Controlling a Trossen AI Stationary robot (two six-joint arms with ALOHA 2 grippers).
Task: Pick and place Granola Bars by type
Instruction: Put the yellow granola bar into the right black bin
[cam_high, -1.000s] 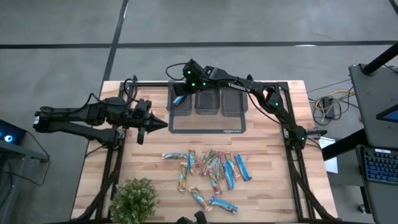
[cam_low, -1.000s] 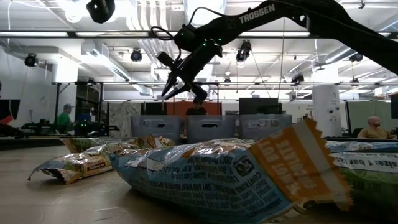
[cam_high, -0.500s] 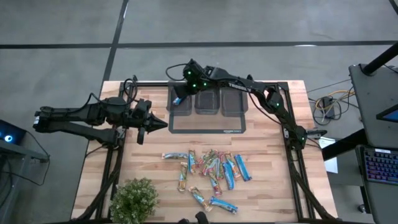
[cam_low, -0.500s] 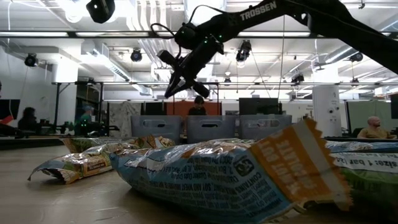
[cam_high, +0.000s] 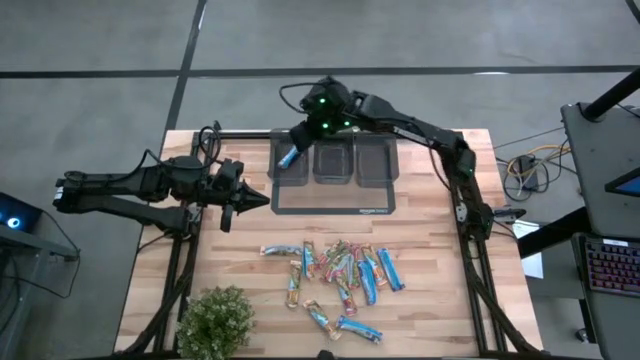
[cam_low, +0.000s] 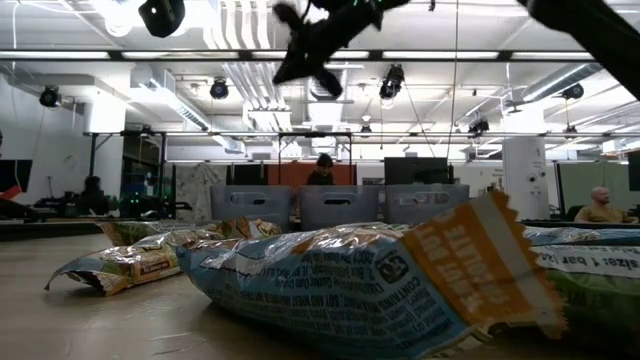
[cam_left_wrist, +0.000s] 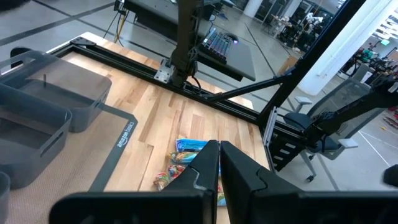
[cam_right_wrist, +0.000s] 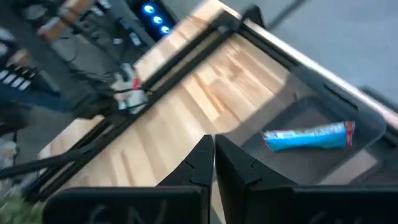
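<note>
— Wooden planks make up the table (cam_high: 430, 260) we see from above, with a dark mat (cam_high: 335, 205) at its far side holding three grey bins (cam_high: 335, 160) in a row. What do we get from overhead that the other cameras miss?

— We get the whole layout. The Granola Bars (cam_high: 335, 275) lie in a loose scatter on the near half of the table, blue wrappers mixed with multicoloured ones, and a leafy plant (cam_high: 215, 320) sits at the near left corner. One blue bar (cam_high: 289, 158) lies in the leftmost bin.

— And the right gripper (cam_high: 303, 133)?

— From above we find it over the far edge of that leftmost bin, but its fingers are hard to read there. Its wrist camera settles it: we see the two fingers pressed together with nothing between them, and the blue bar (cam_right_wrist: 309, 136) lying flat on the bin floor, apart from them.

— Does the table-level camera add anything?

— There we see bars (cam_low: 380, 280) huge in the foreground, the bins (cam_low: 335, 205) behind, and the right gripper (cam_low: 305, 55) high near the ceiling lights.

— The left gripper (cam_high: 250, 198)?

— We see it waiting over the table's left side, fingers closed together and empty; its wrist camera shows them (cam_left_wrist: 214, 168) above a few bars (cam_left_wrist: 183, 158).
</note>
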